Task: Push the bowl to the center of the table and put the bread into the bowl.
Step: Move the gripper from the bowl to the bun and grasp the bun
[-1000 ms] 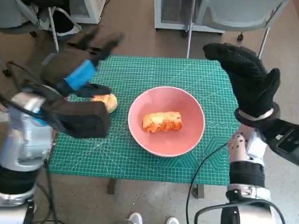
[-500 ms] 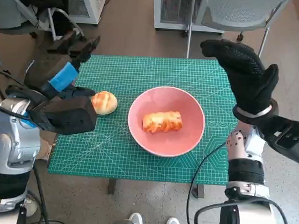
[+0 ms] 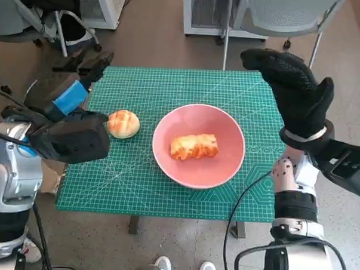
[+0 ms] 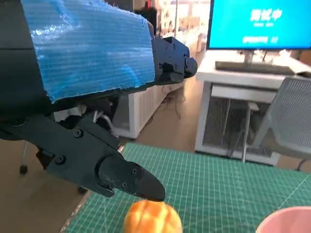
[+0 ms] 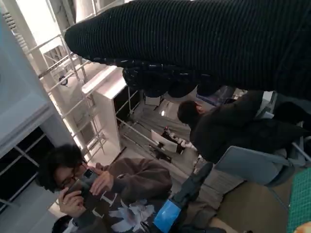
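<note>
The pink bowl (image 3: 198,145) sits mid-frame holding a bread roll (image 3: 194,146). The empty, spread left hand (image 3: 68,97) should reach right, enclosing the round bun (image 3: 124,123); the right hand (image 3: 292,92) hovers empty, fingers apart.

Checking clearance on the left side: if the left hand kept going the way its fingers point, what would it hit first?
Probably nothing on the table: the left hand points off the far-left corner toward the chair legs, past the bun. Depth is unclear.
</note>
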You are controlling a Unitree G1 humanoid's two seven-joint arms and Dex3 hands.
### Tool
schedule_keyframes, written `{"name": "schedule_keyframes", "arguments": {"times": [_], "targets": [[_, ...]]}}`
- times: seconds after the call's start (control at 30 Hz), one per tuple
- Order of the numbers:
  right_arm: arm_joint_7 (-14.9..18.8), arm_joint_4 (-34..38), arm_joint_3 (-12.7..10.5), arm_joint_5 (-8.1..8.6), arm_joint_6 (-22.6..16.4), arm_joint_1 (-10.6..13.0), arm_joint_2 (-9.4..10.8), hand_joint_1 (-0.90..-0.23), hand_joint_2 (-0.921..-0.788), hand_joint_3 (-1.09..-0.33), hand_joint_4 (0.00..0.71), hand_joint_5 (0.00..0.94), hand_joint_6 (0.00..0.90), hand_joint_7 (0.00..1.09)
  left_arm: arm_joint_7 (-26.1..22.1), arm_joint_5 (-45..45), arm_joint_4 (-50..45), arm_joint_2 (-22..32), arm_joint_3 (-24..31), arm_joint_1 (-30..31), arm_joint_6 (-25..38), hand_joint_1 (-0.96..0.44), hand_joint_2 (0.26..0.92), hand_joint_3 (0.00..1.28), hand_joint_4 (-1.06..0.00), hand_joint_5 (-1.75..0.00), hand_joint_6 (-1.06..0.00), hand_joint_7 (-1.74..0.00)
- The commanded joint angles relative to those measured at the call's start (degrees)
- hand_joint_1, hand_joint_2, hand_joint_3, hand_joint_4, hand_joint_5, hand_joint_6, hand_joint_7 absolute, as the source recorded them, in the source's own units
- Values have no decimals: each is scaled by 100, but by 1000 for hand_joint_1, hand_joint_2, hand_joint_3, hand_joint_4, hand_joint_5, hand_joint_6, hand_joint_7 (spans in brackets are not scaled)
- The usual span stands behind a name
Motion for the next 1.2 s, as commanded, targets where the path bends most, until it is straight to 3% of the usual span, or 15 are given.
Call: {"name": "schedule_keyframes", "arguments": {"times": [0.03, 0.27, 0.57, 1.07, 1.2], "targets": [[55, 66, -16, 17, 54, -14, 4, -634, -921, -735, 181, 0, -1, 525, 57, -72, 466, 73, -76, -116, -157, -385, 787, 1, 1, 1, -177, -33], [53, 41, -7, 11, 55, -3, 5, -634, -921, -737, 181, 0, -1, 524, 124, -114, 819, 35, -137, -213, -349, -395, 788, 1, 1, 1, -175, -27], [87, 104, -16, 4, 62, -26, -35, -634, -921, -736, 181, 0, -1, 524, 351, -100, 1955, -210, -491, -623, -591, -433, 792, 2, 1, 1, -168, -17], [123, 124, -32, 12, 81, -31, -53, -633, -921, -737, 181, 0, -1, 524, 532, -124, 2852, -410, -826, -1030, -670, -460, 794, 2, 1, 1, -163, -10], [125, 70, -27, 3, 110, -17, -97, -635, -921, -737, 184, 2, -1, 524, 591, -39, 3587, -701, -1053, -1378, -550, -459, 793, 1, 1, 1, -162, -9]]}}
